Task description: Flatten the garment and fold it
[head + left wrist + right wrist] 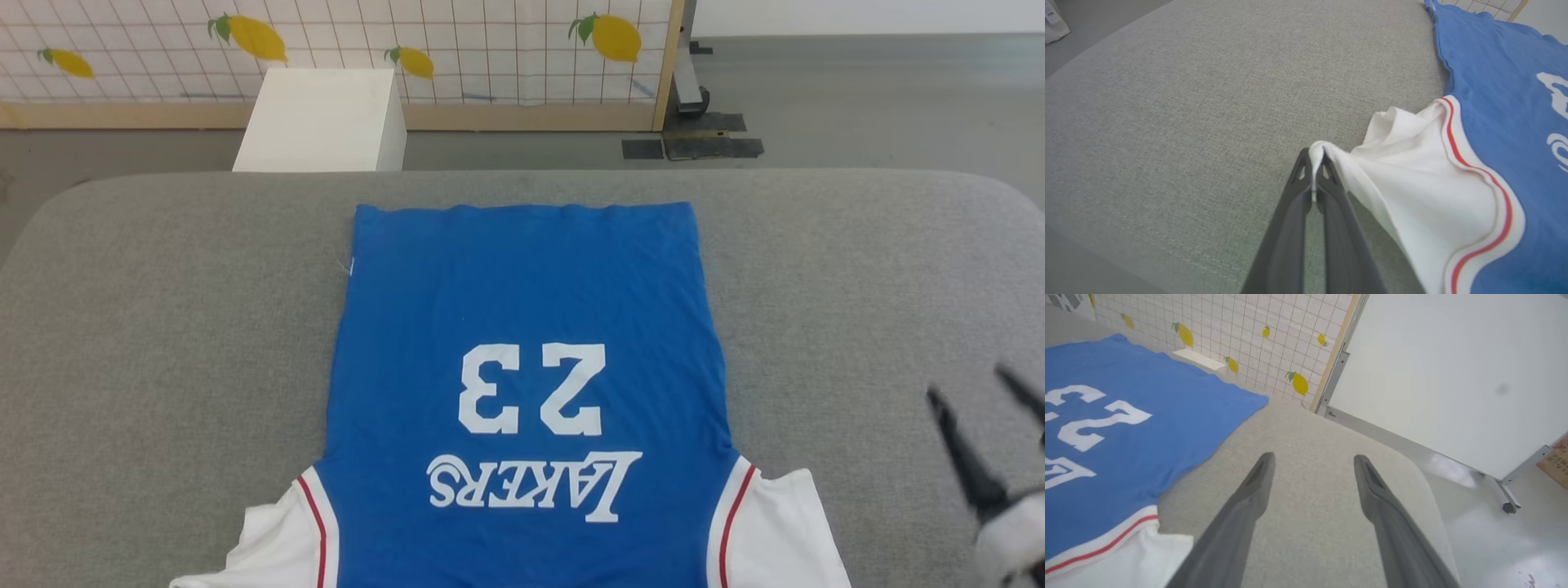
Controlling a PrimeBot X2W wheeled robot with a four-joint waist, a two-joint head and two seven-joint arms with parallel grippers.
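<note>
The bright blue garment lies flat on the grey padded table, white "23" and "LAKERS" print upside down to me, hem at the far side. Its white sleeves with red stripes spread at the near corners. In the left wrist view my left gripper is shut on the edge of the white left sleeve, which is drawn out from the garment. My right gripper hovers open to the right of the garment, above bare table, its fingers spread beside the right sleeve without touching it.
A white box stands on the floor beyond the table's far edge, before a lemon-print grid screen. A white board on a wheeled frame stands off the table's right end. Bare grey table lies on both sides of the garment.
</note>
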